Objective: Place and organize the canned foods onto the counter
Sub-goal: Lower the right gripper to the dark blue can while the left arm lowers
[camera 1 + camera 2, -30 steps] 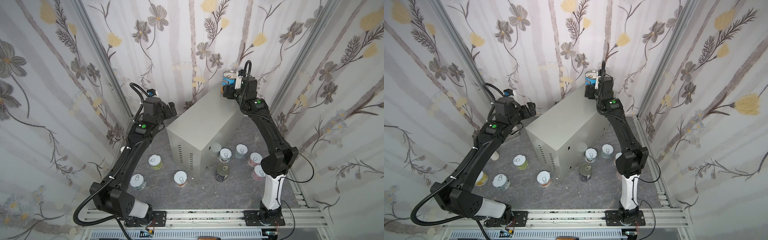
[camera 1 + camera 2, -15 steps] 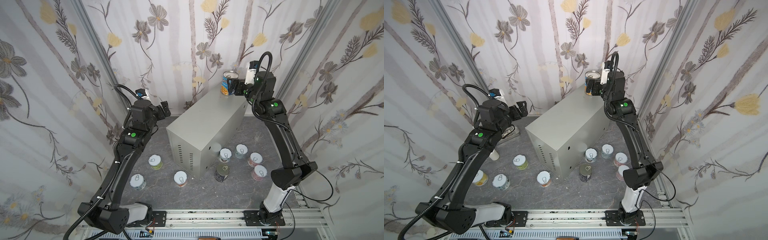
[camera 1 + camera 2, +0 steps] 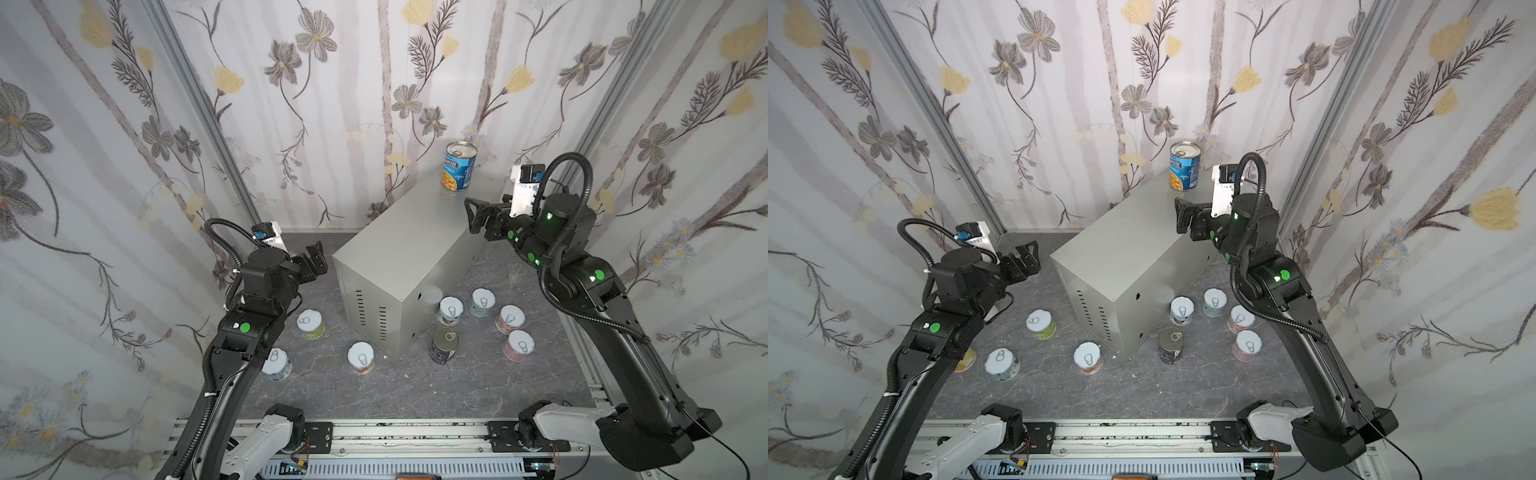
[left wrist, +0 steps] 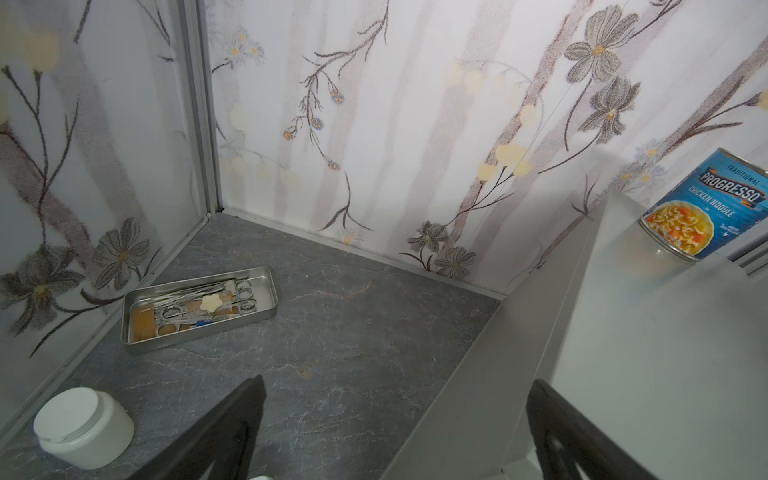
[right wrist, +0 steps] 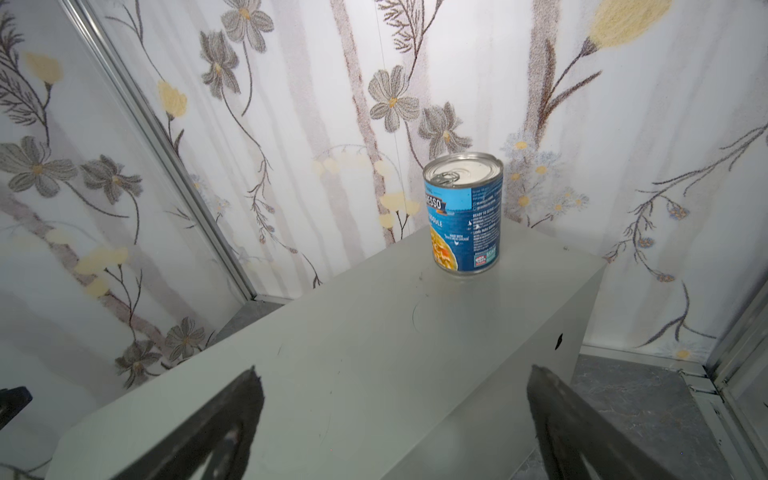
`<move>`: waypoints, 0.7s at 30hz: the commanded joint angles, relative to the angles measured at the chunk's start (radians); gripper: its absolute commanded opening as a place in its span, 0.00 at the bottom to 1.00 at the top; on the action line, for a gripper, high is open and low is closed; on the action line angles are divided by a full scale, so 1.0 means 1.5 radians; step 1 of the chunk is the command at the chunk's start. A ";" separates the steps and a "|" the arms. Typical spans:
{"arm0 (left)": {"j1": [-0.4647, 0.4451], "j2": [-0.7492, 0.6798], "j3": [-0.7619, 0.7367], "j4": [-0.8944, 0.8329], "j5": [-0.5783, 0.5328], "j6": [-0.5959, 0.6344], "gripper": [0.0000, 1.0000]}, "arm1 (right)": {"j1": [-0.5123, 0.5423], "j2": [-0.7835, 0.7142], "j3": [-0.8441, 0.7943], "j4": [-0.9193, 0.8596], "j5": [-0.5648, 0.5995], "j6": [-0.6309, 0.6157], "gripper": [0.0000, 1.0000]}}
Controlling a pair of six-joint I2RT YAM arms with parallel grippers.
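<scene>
Canned foods: the blue Progresso can [image 3: 458, 166] stands upright at the far end of your grey box desk [image 3: 399, 266], probably leaving room for rows; seemingly nine other cans [image 3: 360, 357] wait on the floor [image 3: 415, 395], with left gripper [image 3: 318, 257] and right gripper [image 3: 471, 218] jaws wide, empty.

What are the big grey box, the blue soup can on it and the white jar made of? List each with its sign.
Grey box: apparently sheet metal, satin grey coating; folded edges, punched vent slots, soft reflections.
Blue soup can: metal, shiny bare lid with pull tab; glossy printed label, paper or lacquer unclear.
White jar: probably plastic, matte opaque white, rounded moulded lid.
</scene>
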 commanded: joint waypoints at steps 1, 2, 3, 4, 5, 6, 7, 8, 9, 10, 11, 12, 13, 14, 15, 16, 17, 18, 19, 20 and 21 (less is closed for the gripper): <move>0.001 -0.036 -0.037 -0.010 -0.013 -0.019 1.00 | 0.019 -0.050 -0.074 -0.002 0.036 0.020 1.00; 0.001 -0.049 -0.051 -0.015 -0.013 -0.023 1.00 | 0.027 -0.070 -0.101 -0.002 0.037 0.027 1.00; 0.001 -0.058 -0.063 -0.019 -0.013 -0.026 1.00 | 0.033 -0.084 -0.125 -0.002 0.038 0.032 1.00; 0.001 -0.070 -0.077 -0.022 -0.011 -0.028 1.00 | 0.039 -0.105 -0.154 -0.003 0.040 0.037 1.00; 0.001 -0.081 -0.092 -0.027 -0.010 -0.031 1.00 | 0.048 -0.124 -0.182 -0.004 0.044 0.043 1.00; 0.001 -0.089 -0.106 -0.030 -0.010 -0.031 1.00 | 0.055 -0.137 -0.207 -0.005 0.046 0.046 1.00; 0.001 -0.099 -0.120 -0.034 -0.010 -0.033 1.00 | 0.062 -0.154 -0.233 -0.006 0.048 0.051 1.00; 0.001 -0.107 -0.136 -0.037 -0.013 -0.032 1.00 | 0.069 -0.169 -0.260 -0.008 0.050 0.054 1.00; 0.001 -0.113 -0.148 -0.039 -0.013 -0.033 1.00 | 0.075 -0.182 -0.282 -0.010 0.048 0.057 1.00; 0.001 -0.117 -0.161 -0.042 -0.013 -0.035 1.00 | 0.081 -0.197 -0.306 -0.012 0.048 0.062 1.00; 0.001 -0.122 -0.173 -0.043 -0.011 -0.039 1.00 | 0.087 -0.211 -0.332 -0.015 0.045 0.067 1.00; 0.001 -0.125 -0.182 -0.044 -0.010 -0.043 1.00 | 0.092 -0.224 -0.353 -0.015 0.043 0.073 1.00; 0.001 -0.127 -0.194 -0.044 -0.009 -0.047 1.00 | 0.100 -0.236 -0.376 -0.016 0.043 0.081 1.00; 0.001 -0.130 -0.204 -0.043 -0.009 -0.053 1.00 | 0.108 -0.249 -0.400 -0.015 0.042 0.090 1.00; 0.001 -0.132 -0.213 -0.043 -0.010 -0.058 1.00 | 0.114 -0.258 -0.420 -0.012 0.042 0.096 1.00; 0.001 -0.137 -0.225 -0.043 -0.016 -0.066 1.00 | 0.123 -0.267 -0.443 -0.008 0.042 0.106 1.00; 0.001 -0.146 -0.239 -0.042 -0.023 -0.076 1.00 | 0.131 -0.273 -0.467 -0.001 0.041 0.115 1.00; 0.001 -0.155 -0.251 -0.041 -0.028 -0.084 1.00 | 0.138 -0.276 -0.484 0.004 0.042 0.122 1.00; 0.001 -0.166 -0.266 -0.039 -0.033 -0.090 1.00 | 0.147 -0.279 -0.506 0.011 0.044 0.130 1.00; 0.001 -0.174 -0.278 -0.038 -0.037 -0.094 1.00 | 0.155 -0.281 -0.530 0.019 0.045 0.136 1.00; 0.001 -0.179 -0.287 -0.035 -0.037 -0.096 1.00 | 0.161 -0.283 -0.549 0.030 0.046 0.140 1.00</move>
